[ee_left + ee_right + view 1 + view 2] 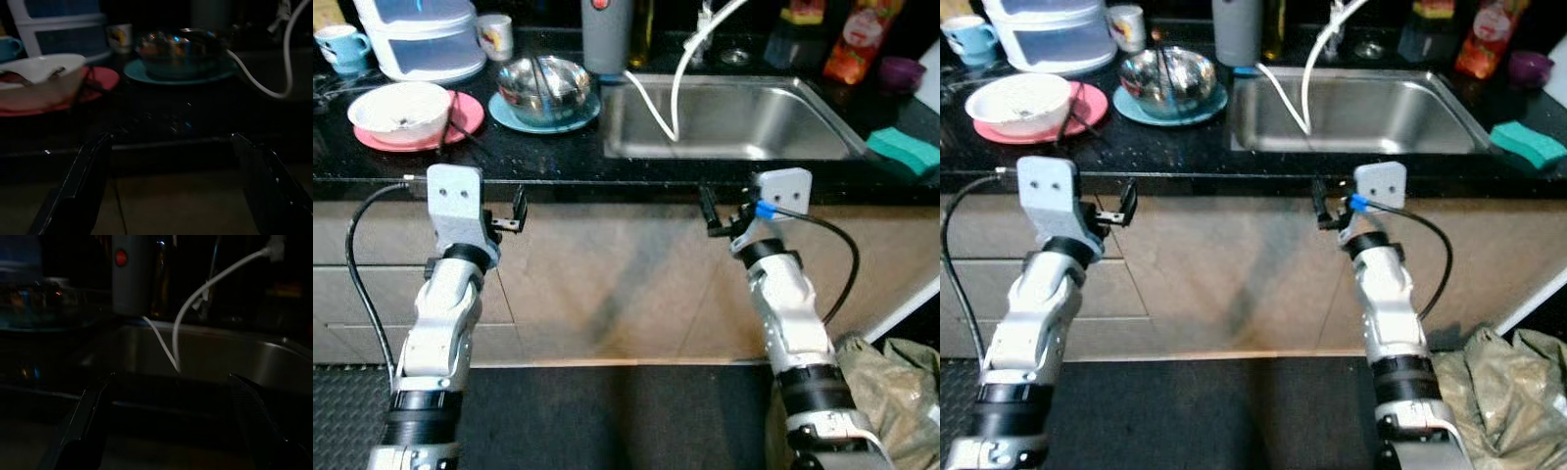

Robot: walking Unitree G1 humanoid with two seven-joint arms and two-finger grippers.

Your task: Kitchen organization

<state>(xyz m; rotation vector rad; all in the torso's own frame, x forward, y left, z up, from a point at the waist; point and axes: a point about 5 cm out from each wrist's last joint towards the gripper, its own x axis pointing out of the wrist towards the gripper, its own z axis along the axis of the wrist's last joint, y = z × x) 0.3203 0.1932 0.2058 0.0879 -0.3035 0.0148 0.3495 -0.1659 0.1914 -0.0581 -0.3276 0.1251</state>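
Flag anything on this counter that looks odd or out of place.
A white hose droops from the faucet into the sink, looping loosely. The white bowl on the pink plate looks soiled. Nothing spilled.

Both my arms are raised in front of me, forearms angled up toward the front edge of the worktop [636, 181]. My left gripper [517, 211] sits just below that edge, fingers spread apart and empty. My right gripper [710, 212] is at the same height, also just below the edge, fingers likewise parted and holding nothing. The two grippers are well apart.
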